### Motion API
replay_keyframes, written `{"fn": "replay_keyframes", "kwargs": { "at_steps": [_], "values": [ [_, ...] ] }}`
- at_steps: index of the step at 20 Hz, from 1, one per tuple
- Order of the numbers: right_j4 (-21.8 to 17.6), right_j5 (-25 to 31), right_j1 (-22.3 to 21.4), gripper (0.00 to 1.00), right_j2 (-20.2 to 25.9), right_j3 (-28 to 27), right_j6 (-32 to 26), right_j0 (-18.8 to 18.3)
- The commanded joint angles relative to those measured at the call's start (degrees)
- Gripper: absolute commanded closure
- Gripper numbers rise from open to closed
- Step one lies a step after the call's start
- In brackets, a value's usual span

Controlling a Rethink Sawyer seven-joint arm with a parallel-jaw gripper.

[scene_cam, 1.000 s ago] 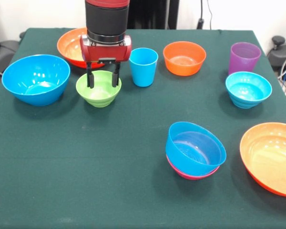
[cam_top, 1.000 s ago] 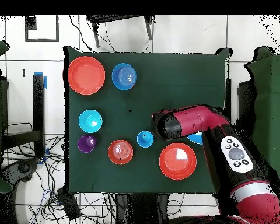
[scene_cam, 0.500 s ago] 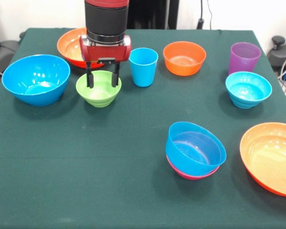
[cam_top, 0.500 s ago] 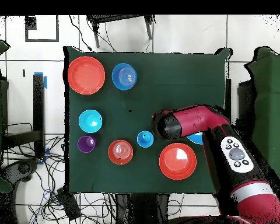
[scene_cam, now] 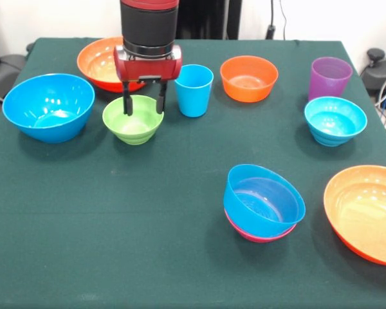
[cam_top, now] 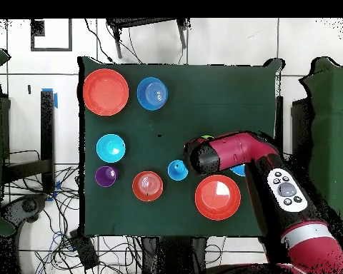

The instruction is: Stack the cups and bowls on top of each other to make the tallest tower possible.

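My gripper [scene_cam: 143, 105] hangs open over the small green bowl [scene_cam: 133, 122]. One finger is above the bowl and the other is at its right rim. The light blue cup [scene_cam: 193, 90] stands just right of it, and the purple cup [scene_cam: 330, 77] stands at the far right. The tower is a blue bowl [scene_cam: 264, 199] nested in a pink bowl [scene_cam: 257, 235] near the front. In the overhead view my arm [cam_top: 203, 155] covers the green bowl except for a sliver [cam_top: 205, 137]. Beside it there is the light blue cup [cam_top: 177, 170].
A big blue bowl [scene_cam: 48, 106] sits left of the green one, and an orange bowl [scene_cam: 98, 61] sits behind my arm. A smaller orange bowl [scene_cam: 248, 77] and a cyan bowl [scene_cam: 334, 120] are on the right. A wide orange bowl [scene_cam: 367, 212] lies at the right front edge.
My gripper has shifted a little to the right in the front view, over the green bowl. It is still open. The bowls and cups have not moved.
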Motion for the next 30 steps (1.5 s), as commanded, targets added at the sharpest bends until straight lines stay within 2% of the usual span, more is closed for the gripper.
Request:
{"fn": "replay_keyframes", "kwargs": {
  "at_steps": [1,9,20,30],
  "values": [
    [-1.4,-1.6,3.4,0.0,0.8,4.2,-1.6,2.6],
    [-1.8,-2.2,4.3,0.0,0.7,3.5,-1.8,2.6],
    [-4.8,-5.3,6.6,0.0,-0.5,1.2,-1.9,2.3],
    [-4.6,-6.0,6.6,0.0,-0.7,0.5,-2.0,2.5]
  ]
}}
